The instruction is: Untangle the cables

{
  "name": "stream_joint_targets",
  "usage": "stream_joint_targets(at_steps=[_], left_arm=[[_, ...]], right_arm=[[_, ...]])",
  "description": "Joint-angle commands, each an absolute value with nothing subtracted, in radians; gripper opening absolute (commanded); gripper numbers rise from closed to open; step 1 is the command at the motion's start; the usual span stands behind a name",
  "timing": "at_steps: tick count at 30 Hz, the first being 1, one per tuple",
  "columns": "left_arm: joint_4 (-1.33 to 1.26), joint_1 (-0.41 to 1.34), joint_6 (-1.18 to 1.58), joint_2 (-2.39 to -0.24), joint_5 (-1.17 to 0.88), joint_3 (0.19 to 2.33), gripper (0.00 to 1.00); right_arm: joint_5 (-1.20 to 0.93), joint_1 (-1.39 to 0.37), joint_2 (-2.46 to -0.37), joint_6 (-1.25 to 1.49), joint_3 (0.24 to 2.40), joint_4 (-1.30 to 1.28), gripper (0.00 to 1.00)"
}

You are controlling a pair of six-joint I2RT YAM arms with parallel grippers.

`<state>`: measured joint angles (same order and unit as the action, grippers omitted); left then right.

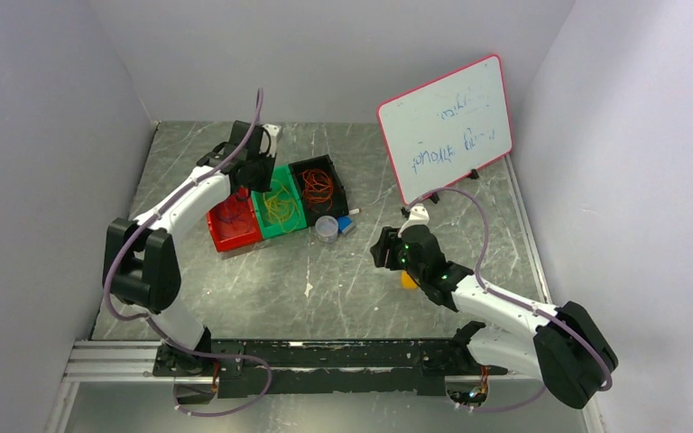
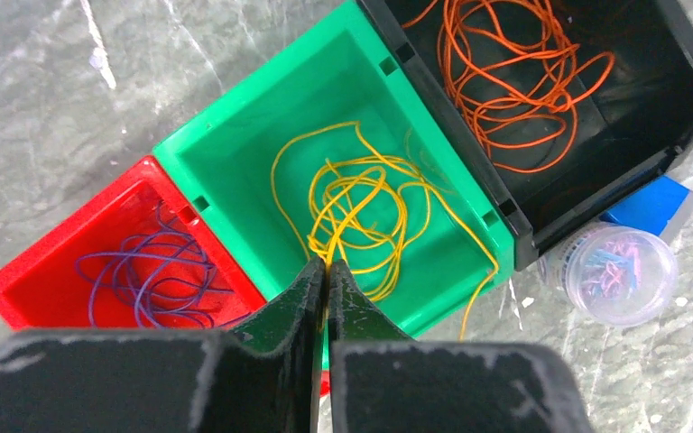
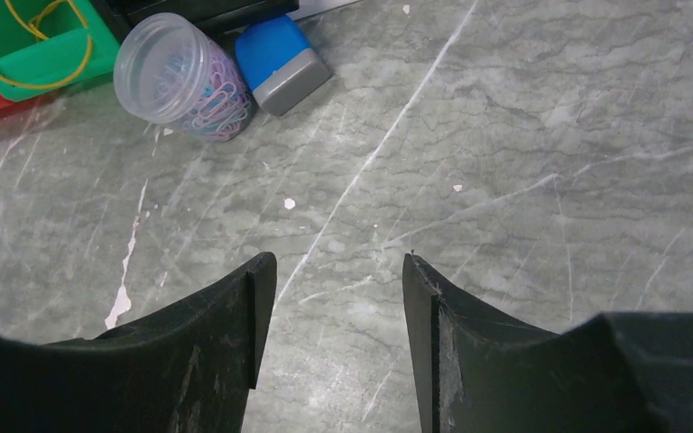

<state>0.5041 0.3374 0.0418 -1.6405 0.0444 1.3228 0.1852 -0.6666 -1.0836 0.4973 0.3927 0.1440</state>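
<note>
Three bins stand in a row. The black bin holds the orange cable, the green bin the yellow cable, and the red bin the purple cable. My left gripper hangs over the green bin's back left corner, shut, with a strand of the yellow cable pinched at its tips. Another yellow strand droops over the bin's front wall. My right gripper stands open over bare table, apart from the bins, with nothing between its fingers.
A clear jar of paper clips and a blue-and-grey block lie just in front of the black bin. A whiteboard leans at the back right. A small orange object sits under the right arm. Walls close in on three sides.
</note>
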Motion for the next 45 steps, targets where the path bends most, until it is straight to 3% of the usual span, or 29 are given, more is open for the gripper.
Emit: stream_joint_targets(at_steps=[1,11,19,30,45], left_arm=[[0.457,0.330,0.088,-1.690,0.019,1.313,0.07],[0.455,0.329,0.095,-1.794,0.082,1.359,0.07],[0.390,0.328,0.058,-1.646,0.156,1.355,0.07],[0.276,0.300,-0.059,-1.685,0.271,1.370,0.07],[0.271,0.301,0.048,-1.615,0.010,1.206,0.07]], right_arm=[[0.162,-0.660,-1.053,0.478,0.430,0.127,0.57],[0.156,-0.660,-1.044,0.439,0.447,0.102,0.58],[0.167,-0.661,-1.038,0.431,0.454,0.089,0.58],[0.149,-0.660,-1.046,0.428,0.464,0.091,0.59],[0.144,-0.660,-1.055,0.441,0.460,0.092,0.59]])
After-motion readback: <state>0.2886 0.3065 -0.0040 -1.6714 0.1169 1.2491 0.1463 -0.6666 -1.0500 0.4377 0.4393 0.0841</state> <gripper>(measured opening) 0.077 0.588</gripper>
